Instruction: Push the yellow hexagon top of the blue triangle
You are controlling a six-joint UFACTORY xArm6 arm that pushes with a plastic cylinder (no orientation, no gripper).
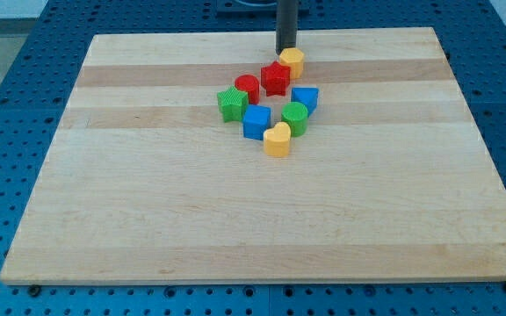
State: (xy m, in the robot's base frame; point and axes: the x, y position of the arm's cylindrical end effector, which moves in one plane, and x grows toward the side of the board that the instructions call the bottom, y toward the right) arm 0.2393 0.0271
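The yellow hexagon (292, 61) sits near the view's top centre of the wooden board (148, 219). My tip (285, 51) stands just at its upper left, touching or nearly touching it. The blue triangle (306, 98) lies a little below and right of the hexagon. A red star-like block (275, 78) sits at the lower left of the hexagon, touching or close to it.
A cluster lies below: a red cylinder (247, 88), a green star-like block (232, 104), a blue cube (256, 122), a green cylinder-like block (294, 118) and a yellow heart-like block (277, 140). The board rests on a blue perforated table (25, 70).
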